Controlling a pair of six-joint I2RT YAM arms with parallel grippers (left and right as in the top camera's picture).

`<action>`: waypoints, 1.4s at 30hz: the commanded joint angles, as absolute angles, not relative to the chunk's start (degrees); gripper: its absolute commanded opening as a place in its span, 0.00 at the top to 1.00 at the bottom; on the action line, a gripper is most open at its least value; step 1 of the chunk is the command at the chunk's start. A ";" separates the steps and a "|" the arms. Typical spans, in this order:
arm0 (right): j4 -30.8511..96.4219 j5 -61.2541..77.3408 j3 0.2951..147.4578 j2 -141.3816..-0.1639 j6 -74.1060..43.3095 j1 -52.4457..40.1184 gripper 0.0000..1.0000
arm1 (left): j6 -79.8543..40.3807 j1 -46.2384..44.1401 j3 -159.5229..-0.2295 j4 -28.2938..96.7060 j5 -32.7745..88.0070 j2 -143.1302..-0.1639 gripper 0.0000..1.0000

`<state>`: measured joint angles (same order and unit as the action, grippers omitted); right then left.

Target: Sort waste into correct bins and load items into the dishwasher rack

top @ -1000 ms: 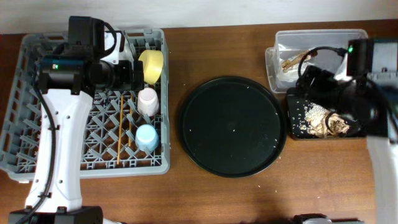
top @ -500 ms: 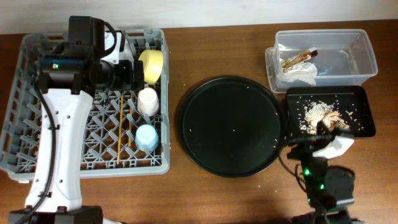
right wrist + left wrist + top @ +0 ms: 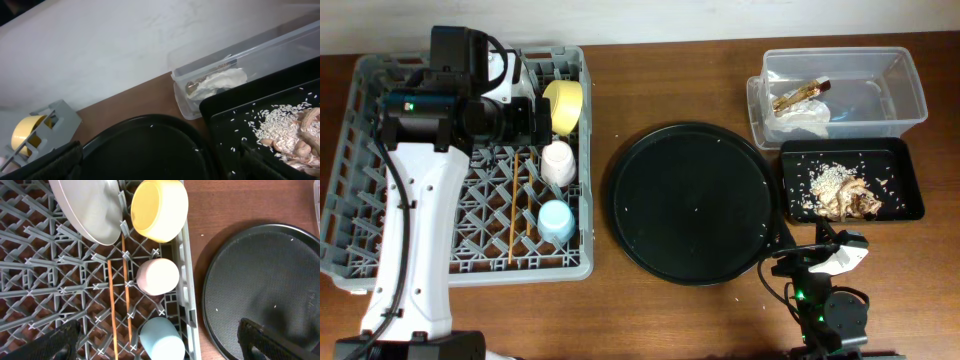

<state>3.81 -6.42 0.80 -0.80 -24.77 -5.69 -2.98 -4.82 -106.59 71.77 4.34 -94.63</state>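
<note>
Starting at the left gripper [image 3: 160, 342], its two dark fingers were seen spread wide at the lower corners of the wrist view, with nothing held between them. Beneath it the grey dishwasher rack [image 3: 40, 280] was found loaded. A light-blue cup [image 3: 161, 339] and a pink cup [image 3: 157, 276] appeared to be set mouth-down by the rack's right wall. A yellow bowl [image 3: 159, 209] was tipped on its side beyond them, and a pale plate [image 3: 87, 210] was leaned on edge beside it. Two wooden chopsticks [image 3: 111, 310] were laid flat across the grid. The chopsticks were judged light, stiff and liable to slip between the pegs; a pinch near mid-length would be advised. The cups were judged smooth and light, best taken across the sides.

The right gripper [image 3: 160, 162] was likewise seen wide open and empty, held low by the table's near edge. Beyond it lay the round black tray [image 3: 695, 205], dotted with a few stray grains. Further out, beige food scraps [image 3: 845, 192] were gathered in the black rectangular tray [image 3: 900, 205], and the snack wrapper [image 3: 800, 95] and white napkin [image 3: 800, 120] in the clear tub [image 3: 880, 75].
</note>
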 commanded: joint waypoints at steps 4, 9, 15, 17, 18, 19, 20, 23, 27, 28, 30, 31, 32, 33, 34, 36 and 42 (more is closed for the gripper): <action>4.08 -6.26 0.32 -0.32 -24.23 -5.98 0.02 | -2.94 -4.78 -107.02 71.68 4.75 -94.70 0.01; 4.08 -6.26 0.32 -0.32 -24.23 -5.98 0.02 | -2.92 -4.78 -107.02 71.64 4.69 -94.70 0.01; 4.08 -6.26 0.32 -0.32 -24.23 -5.98 0.01 | -2.92 -4.69 -97.89 61.45 1.06 -86.11 0.01; 4.08 -6.26 0.32 -0.32 -24.23 -5.98 0.02 | -1.17 -4.73 -81.32 46.96 1.10 -75.59 0.01; 4.08 -6.26 0.32 -0.32 -24.23 -5.98 0.02 | -1.17 -4.64 -76.25 43.38 1.08 -72.20 0.00; 4.08 -6.26 0.32 -0.32 -24.23 -5.98 0.01 | -1.17 -3.70 -67.33 37.30 1.15 -65.76 0.01; 4.08 -6.26 0.32 -0.32 -24.25 -5.98 0.02 | -1.17 -2.72 -60.10 32.38 1.15 -60.23 0.00; 4.08 -6.26 0.32 -0.32 -24.25 -5.98 0.02 | -1.17 -0.86 -39.59 18.79 1.10 -43.40 0.00; 4.08 -6.26 0.32 -0.32 -24.23 -5.98 0.02 | -0.08 0.30 -18.57 6.35 1.06 -22.92 0.01; 4.08 -6.26 0.32 -0.32 -24.23 -5.98 0.02 | 0.10 0.34 -15.31 5.17 1.06 -19.53 0.01; 4.08 -6.26 0.32 -0.32 -24.23 -5.98 0.02 | 0.27 0.34 -9.39 2.46 0.08 -14.15 0.00; 4.08 -6.26 0.32 -0.32 -24.23 -5.98 0.02 | 0.36 0.34 -6.90 0.91 -0.08 -12.03 0.00; 4.08 -6.26 0.32 -0.32 -24.23 -5.98 0.02 | 0.97 0.34 -4.69 -0.45 -0.23 -10.11 0.01; 4.08 -6.26 0.32 -0.32 -24.23 -5.98 0.02 | 0.97 0.34 -2.83 -1.48 -0.30 -8.34 0.01; 4.08 -6.26 0.32 -0.32 -24.23 -5.98 0.01 | 0.97 0.34 -1.17 -1.98 -0.43 -6.74 0.00; 4.08 -6.26 0.32 -0.32 -24.25 -5.98 0.01 | 1.30 0.34 -0.47 0.32 -0.45 -4.86 0.00; 4.08 -6.26 0.32 -0.32 -24.23 -5.98 0.02 | 1.78 0.27 -0.47 4.71 -0.19 -0.34 0.00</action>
<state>3.84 -6.17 0.78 -0.69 -24.80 -5.69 0.49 0.03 -0.84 4.69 -0.01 -1.72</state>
